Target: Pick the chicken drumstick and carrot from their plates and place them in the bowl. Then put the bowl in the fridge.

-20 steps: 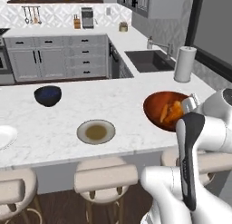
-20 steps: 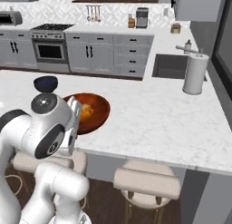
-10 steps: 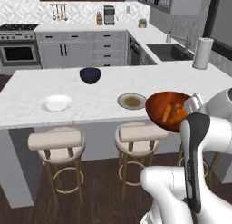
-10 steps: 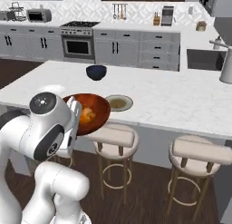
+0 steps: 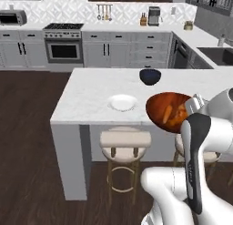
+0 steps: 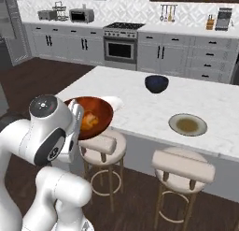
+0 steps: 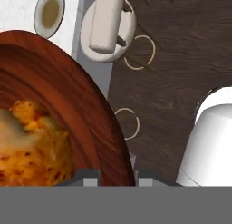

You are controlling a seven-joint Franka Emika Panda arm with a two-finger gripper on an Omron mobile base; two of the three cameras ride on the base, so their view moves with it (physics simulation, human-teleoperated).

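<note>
Bowl [image 5: 169, 111], glossy reddish-brown and round with an orange-brown inside, is off the counter and carried in the air beside the arm, out past the front edge of the white marble island counter [image 5: 91, 94], above the padded stools [image 5: 125, 138]. Gripper [image 7: 118, 175] is closed down tight on the bowl's rim; in the hand view the rim passes between the two dark finger tips [image 7: 88, 177].

Inside the bowl: the golden-orange cooked chicken drumstick [image 7: 34, 143], lumpy, low against the wall, and the slim bright-orange carrot [image 5: 167, 114] lying slantwise. Both plates are bare on the counter: plain white plate [image 5: 122, 102] near the front edge, beige-grey rimmed plate with olive-brown centre [image 6: 187, 124] further along. Dark blue-black bowl [image 6: 156, 83] sits near the back edge, well apart. Fridge cannot be made out.

Handling, as judgement: the bowl looks rigid and made of polished wood, so likely slick at the rim. A single-point rim pinch leaves the weight hanging to one side, so it may want to pivot. Contents loose and rounded; they could roll if the bowl tips. Level carriage and slow turning seem wise. Rim is the only sensible hold; walls too wide for the fingers.
</note>
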